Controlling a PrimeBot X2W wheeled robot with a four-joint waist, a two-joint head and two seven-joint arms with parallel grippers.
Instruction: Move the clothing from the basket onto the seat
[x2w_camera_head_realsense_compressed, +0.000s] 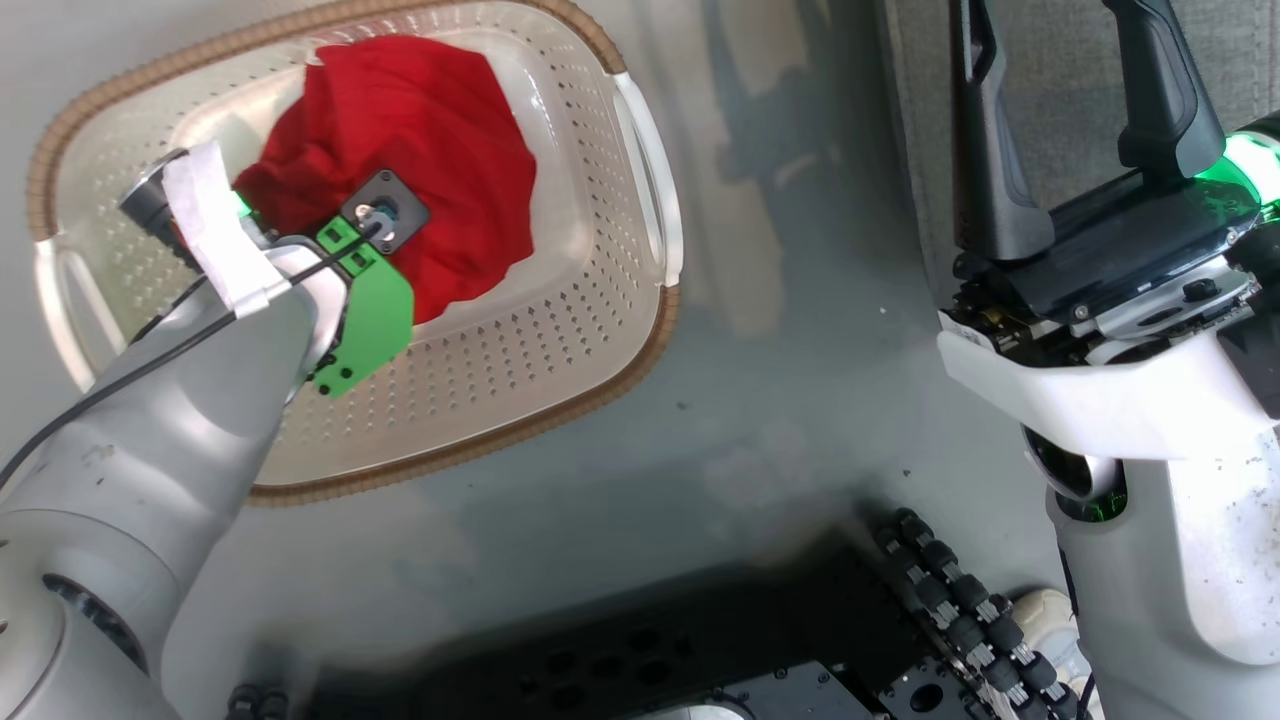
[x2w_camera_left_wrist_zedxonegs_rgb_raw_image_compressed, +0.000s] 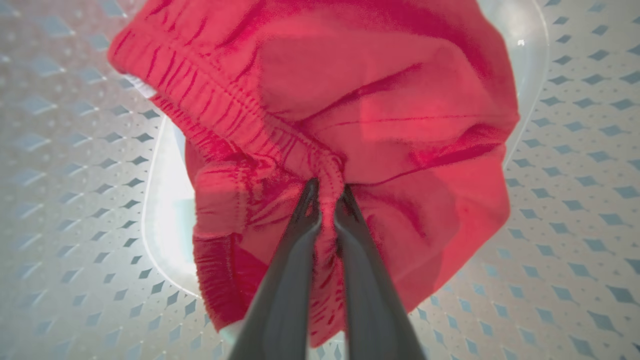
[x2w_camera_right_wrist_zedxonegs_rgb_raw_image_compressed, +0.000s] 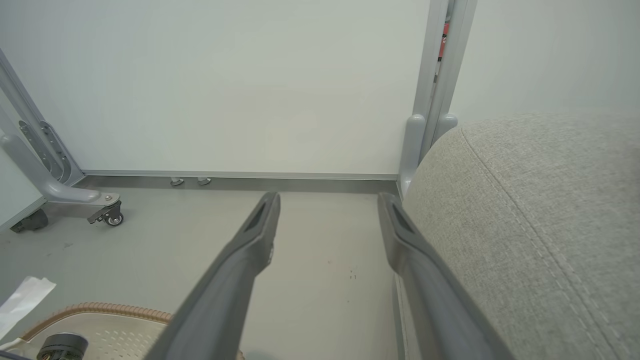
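The red shorts (x2w_camera_head_realsense_compressed: 420, 150) lie bunched in the cream perforated basket (x2w_camera_head_realsense_compressed: 560, 380) on the floor. My left arm reaches down into the basket. In the left wrist view my left gripper (x2w_camera_left_wrist_zedxonegs_rgb_raw_image_compressed: 327, 192) is shut on a fold of the elastic waistband of the shorts (x2w_camera_left_wrist_zedxonegs_rgb_raw_image_compressed: 390, 115), with the basket wall (x2w_camera_left_wrist_zedxonegs_rgb_raw_image_compressed: 75, 175) all around. My right gripper (x2w_camera_head_realsense_compressed: 1060, 40) stands open and holds nothing, at the edge of the grey woven seat (x2w_camera_head_realsense_compressed: 920, 120). The right wrist view shows the right gripper (x2w_camera_right_wrist_zedxonegs_rgb_raw_image_compressed: 327, 200) above bare floor, with the seat (x2w_camera_right_wrist_zedxonegs_rgb_raw_image_compressed: 540, 210) just to its right and the basket rim (x2w_camera_right_wrist_zedxonegs_rgb_raw_image_compressed: 100, 312) at the lower left.
Grey floor (x2w_camera_head_realsense_compressed: 780, 400) separates basket and seat. My dark base (x2w_camera_head_realsense_compressed: 700, 650) fills the bottom of the head view. A pale wall panel, a grey post (x2w_camera_right_wrist_zedxonegs_rgb_raw_image_compressed: 415, 145) beside the seat and a castered frame leg (x2w_camera_right_wrist_zedxonegs_rgb_raw_image_compressed: 107, 217) stand beyond the right gripper.
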